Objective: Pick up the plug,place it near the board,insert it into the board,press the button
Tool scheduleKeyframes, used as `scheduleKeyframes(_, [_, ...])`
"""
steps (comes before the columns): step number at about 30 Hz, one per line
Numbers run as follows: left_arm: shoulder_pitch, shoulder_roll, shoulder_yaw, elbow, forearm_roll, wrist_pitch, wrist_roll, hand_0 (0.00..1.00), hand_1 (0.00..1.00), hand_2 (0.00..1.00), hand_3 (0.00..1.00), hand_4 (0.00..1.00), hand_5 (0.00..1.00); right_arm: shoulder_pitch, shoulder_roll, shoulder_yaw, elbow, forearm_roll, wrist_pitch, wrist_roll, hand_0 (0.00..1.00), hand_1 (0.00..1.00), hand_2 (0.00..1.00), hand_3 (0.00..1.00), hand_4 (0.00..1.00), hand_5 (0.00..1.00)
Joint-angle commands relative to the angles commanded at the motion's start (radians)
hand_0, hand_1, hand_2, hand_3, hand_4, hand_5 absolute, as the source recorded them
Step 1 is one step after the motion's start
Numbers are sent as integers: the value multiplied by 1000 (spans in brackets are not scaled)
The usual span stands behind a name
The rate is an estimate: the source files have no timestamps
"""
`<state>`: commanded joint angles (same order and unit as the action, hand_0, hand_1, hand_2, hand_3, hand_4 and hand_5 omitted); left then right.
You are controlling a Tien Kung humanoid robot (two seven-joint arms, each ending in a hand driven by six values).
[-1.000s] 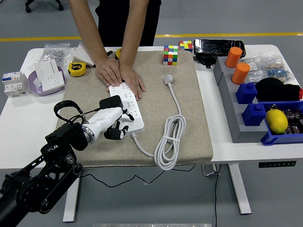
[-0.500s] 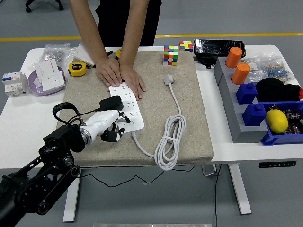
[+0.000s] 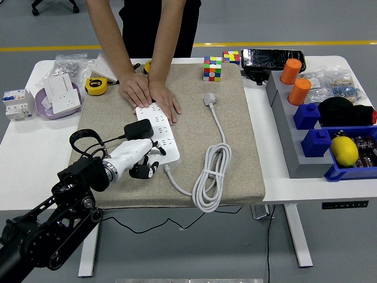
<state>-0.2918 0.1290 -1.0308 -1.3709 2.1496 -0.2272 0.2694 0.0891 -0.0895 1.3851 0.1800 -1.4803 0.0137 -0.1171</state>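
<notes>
A white power strip lies on the beige mat. A black plug sits on the strip's near left part, with its thin black cable looping over my left arm. My left hand is at the strip's near end, just below the plug, with its black fingers curled down against the strip's edge and holding nothing I can see. A person at the far side presses both hands on the strip's far end. The right arm is out of view.
The strip's own white cord lies coiled on the mat, with its grey plug further back. A Rubik's cube and a yellow tape measure sit at the back. Blue bins, orange cups and a lemon stand at the right.
My left hand has stayed at about the same place at the strip's near end. The plug and the person's hands have not moved.
</notes>
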Motion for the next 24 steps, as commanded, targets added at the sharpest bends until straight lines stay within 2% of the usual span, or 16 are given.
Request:
scheduleKeyframes(8, [4,-8,-65,-42,1,27,-21,190,34,155,650,504,2,-2,0,-1,0,0,0,-1,818,744,740,758,998,798])
scheduleKeyframes(12, [-7,-15,-106,-49,-4,68,-51,190,34,155,650,504,2,-1,0,-2,0,1,0,0,818,744,740,758,998,798])
scheduleKeyframes(13, [-14,-20,-124,-39,-7,93,-69,190,34,155,650,504,2,0,0,-2,0,1,0,-1,818,744,740,758,998,798])
scheduleKeyframes(14, [-17,-23,-134,-32,-7,112,-81,243,146,221,572,633,2,0,0,-2,0,2,0,0,818,745,740,757,998,798])
scheduleKeyframes(19, [-40,-52,-198,24,-54,137,-108,243,146,221,572,633,2,1,1,-3,0,4,0,-1,818,745,740,757,998,798])
scheduleKeyframes(20, [-44,-57,-206,37,-64,143,-114,331,299,296,424,829,25,1,1,-3,0,5,0,-1,818,745,740,757,998,797])
scheduleKeyframes(24, [-54,-77,-227,100,-127,167,-141,331,299,296,424,829,25,2,1,-3,0,6,0,-1,818,745,740,757,998,797])
